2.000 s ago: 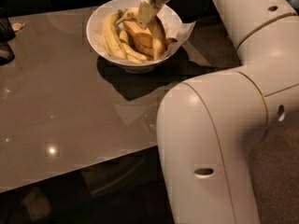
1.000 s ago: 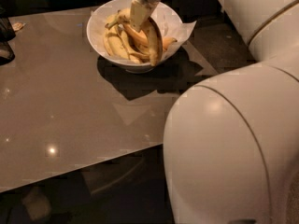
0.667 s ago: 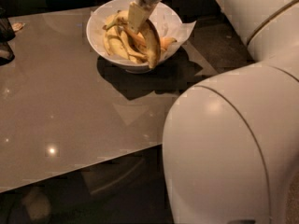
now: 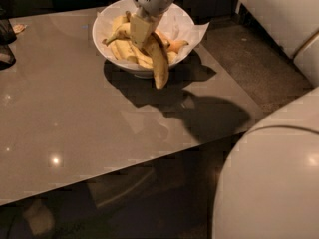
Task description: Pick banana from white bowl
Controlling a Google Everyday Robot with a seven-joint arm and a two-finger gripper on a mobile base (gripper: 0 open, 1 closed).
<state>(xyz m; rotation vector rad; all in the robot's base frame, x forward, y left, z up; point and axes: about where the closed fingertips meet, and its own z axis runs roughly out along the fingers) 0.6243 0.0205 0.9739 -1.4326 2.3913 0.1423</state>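
Observation:
The white bowl (image 4: 107, 49), lined with crinkled white paper, stands at the far middle of the brown table and holds several pale-yellow bananas. My gripper (image 4: 141, 31) reaches down from above over the bowl and is shut on the long curved banana (image 4: 155, 59). That banana is lifted and tilted. Its lower end hangs out past the bowl's near rim, and its upper end points left over the other bananas.
The glossy brown table (image 4: 75, 123) stretches toward me, with its right edge just right of the bowl. A dark object (image 4: 6, 44) sits at the table's far left edge. My white arm body (image 4: 269, 178) fills the lower right; another arm segment is at the upper right.
The gripper has carried the long banana toward me, so its lower end now hangs over the bowl's near rim. The bowl has stayed in place.

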